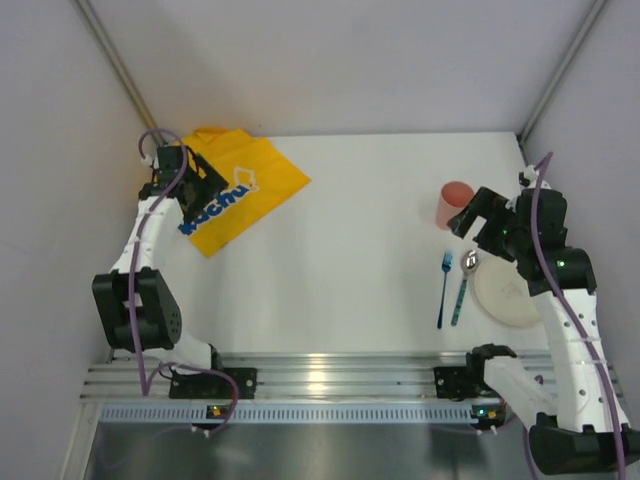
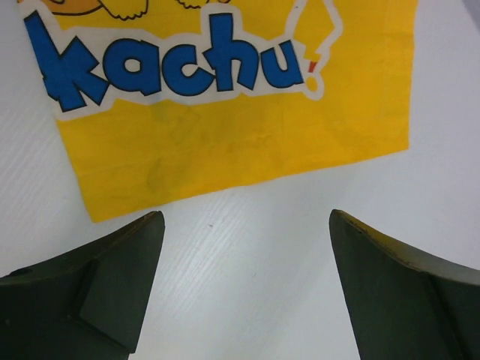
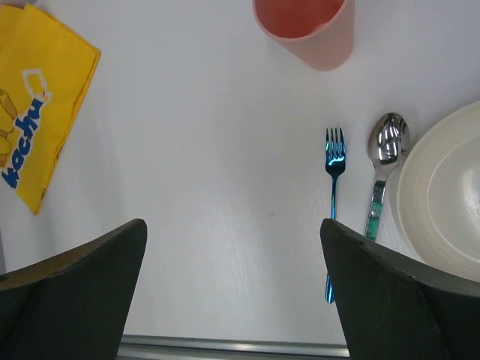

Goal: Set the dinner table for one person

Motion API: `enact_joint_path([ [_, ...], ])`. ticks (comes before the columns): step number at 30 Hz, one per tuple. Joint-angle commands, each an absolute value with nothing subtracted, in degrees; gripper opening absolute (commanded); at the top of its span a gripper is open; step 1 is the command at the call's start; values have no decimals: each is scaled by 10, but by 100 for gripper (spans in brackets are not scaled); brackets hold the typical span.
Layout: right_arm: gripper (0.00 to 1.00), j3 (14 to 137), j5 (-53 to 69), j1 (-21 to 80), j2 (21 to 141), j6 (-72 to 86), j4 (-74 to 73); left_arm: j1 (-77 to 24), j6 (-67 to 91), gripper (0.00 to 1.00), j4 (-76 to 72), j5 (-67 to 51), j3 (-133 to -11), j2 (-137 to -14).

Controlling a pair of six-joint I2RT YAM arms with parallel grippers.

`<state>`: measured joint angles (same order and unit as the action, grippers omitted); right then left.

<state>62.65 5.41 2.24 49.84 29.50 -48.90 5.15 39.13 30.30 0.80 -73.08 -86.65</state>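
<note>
The setting is not yet laid, and the step in hand looks like the first one: fetching the yellow cloth mat with blue cartoon lettering (image 2: 225,142). It lies flat and askew at the far left corner of the plain white dinner table (image 1: 360,220). The left gripper (image 2: 244,225) hovers over the mat's edge with its jaws wide apart and nothing between them. The right gripper (image 3: 232,232) is likewise spread and empty, above the ware near the right edge.

There, a slim glossy blue metal fork (image 3: 334,157) and a polished steel spoon with a greenish handle (image 3: 388,141) lie side by side. Just beside the spoon is a round, shallow cream plate (image 3: 442,217). A salmon-pink tapered plastic cup (image 3: 322,49) stands beyond them, toward the far edge.

The next move probably calls for lowering the left fingers onto the hem. The cloth is thin and limp on a smooth, faintly grained top, so pinching it may be awkward. It then needs sliding toward the middle, by the ribbed aluminium rail (image 1: 340,375).
</note>
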Motion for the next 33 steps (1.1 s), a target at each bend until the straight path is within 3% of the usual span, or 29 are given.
enact_joint_path([
  [1,100,647,77,25,492,272,-503,54,363,95,349,52,-813,-930],
  [3,100,636,83,27,486,271,-507,52,343,90,375,26,-838,-965],
  [10,100,603,96,26,465,254,-537,75,392,91,491,164,-866,-1046],
  [18,100,613,66,26,457,238,-565,155,352,89,358,-52,-738,-1032],
  [27,100,618,65,25,487,240,-563,149,345,85,328,-63,-704,-1073],
  [28,100,617,64,27,488,240,-562,142,349,81,321,-74,-700,-1077],
  [29,100,614,63,26,486,240,-561,139,352,63,309,-77,-697,-1080],
  [30,100,613,64,26,486,239,-562,135,352,53,304,-84,-699,-1093],
  [32,100,608,62,26,483,238,-562,112,356,43,309,-81,-709,-1110],
  [33,100,606,62,26,482,237,-561,105,357,28,313,-78,-722,-1127],
])
